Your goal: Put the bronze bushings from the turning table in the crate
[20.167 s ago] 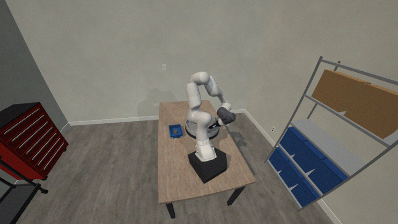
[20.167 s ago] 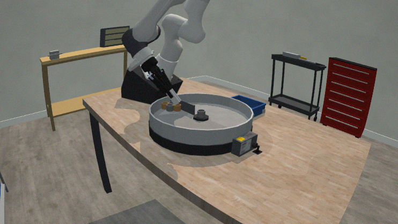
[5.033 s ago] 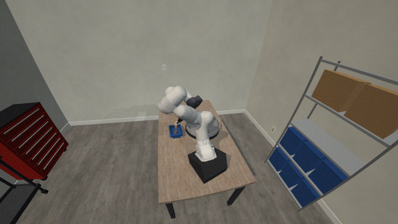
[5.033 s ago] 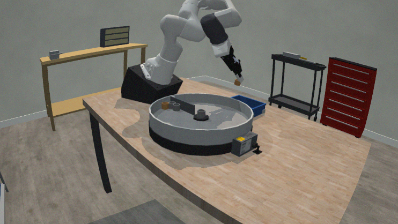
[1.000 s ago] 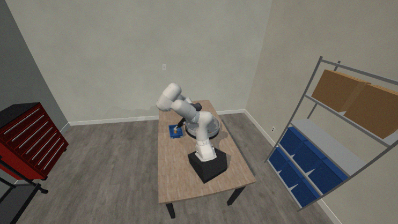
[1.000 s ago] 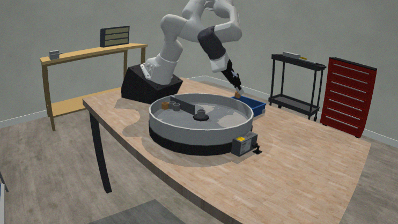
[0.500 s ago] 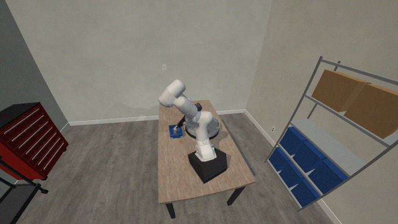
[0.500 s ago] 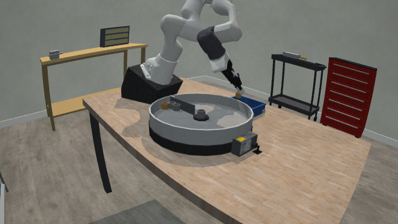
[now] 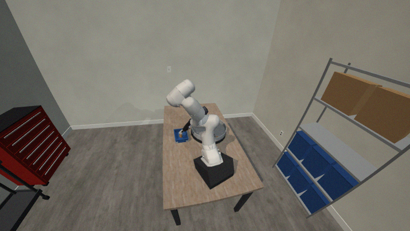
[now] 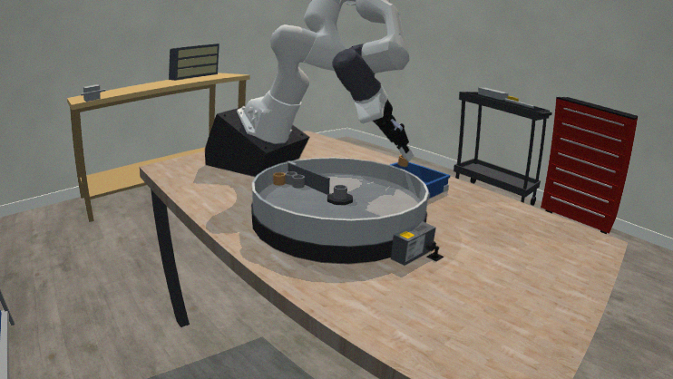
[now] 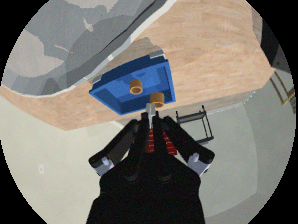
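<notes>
This looks like a workshop. A wooden desk (image 9: 177,177) (image 10: 494,282) (image 11: 210,45) with black legs carries a robot arm (image 9: 209,137) (image 10: 287,61) bolted to a black base. At the far right in the exterior view stand a red tool cabinet (image 9: 34,137) (image 10: 589,164) with 7 drawers and a black cart (image 10: 506,108) with 2 shelves. A wooden workbench (image 10: 160,89) at the far left bears a small drawer organiser (image 10: 193,62). In the top view, a grey metal rack (image 9: 308,115) on the right holds blue bins (image 9: 315,160) and brown boxes (image 9: 348,93).

One bronze bushing (image 11: 136,87) sits in the blue crate (image 9: 175,138) (image 10: 435,181) (image 11: 104,99) — a second bushing (image 9: 180,135) (image 10: 403,160) (image 11: 157,99), pinched, above.
</notes>
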`<state>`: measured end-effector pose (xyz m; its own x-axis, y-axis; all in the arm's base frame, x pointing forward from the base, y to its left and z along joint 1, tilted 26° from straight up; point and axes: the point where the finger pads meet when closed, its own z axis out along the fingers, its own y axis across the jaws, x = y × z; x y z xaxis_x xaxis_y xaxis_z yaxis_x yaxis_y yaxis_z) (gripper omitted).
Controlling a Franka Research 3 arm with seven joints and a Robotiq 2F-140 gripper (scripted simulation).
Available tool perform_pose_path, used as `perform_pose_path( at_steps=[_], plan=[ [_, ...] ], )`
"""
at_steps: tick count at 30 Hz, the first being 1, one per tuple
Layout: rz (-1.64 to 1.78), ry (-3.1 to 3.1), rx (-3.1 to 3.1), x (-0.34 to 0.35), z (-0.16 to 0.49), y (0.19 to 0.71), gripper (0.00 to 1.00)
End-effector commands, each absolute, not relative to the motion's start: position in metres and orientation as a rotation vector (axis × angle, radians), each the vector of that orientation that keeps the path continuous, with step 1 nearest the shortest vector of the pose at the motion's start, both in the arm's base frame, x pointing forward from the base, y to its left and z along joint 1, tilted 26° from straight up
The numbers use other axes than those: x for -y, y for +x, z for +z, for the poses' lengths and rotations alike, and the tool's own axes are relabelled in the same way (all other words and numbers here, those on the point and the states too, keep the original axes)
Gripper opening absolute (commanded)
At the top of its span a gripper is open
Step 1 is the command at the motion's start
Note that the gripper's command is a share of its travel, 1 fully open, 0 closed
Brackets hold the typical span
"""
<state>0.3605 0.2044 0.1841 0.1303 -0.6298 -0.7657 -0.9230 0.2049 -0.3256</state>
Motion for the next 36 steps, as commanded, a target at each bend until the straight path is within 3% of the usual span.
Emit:
perform_pose_path(
  at_steps=[1,36],
  plan=[
    [0.342,-1.486,-1.587,-0.1985,0.1808,0.3608,0.00],
    [0.342,-1.486,-1.587,-0.1930,0.1778,0.3608,0.00]
  ],
)
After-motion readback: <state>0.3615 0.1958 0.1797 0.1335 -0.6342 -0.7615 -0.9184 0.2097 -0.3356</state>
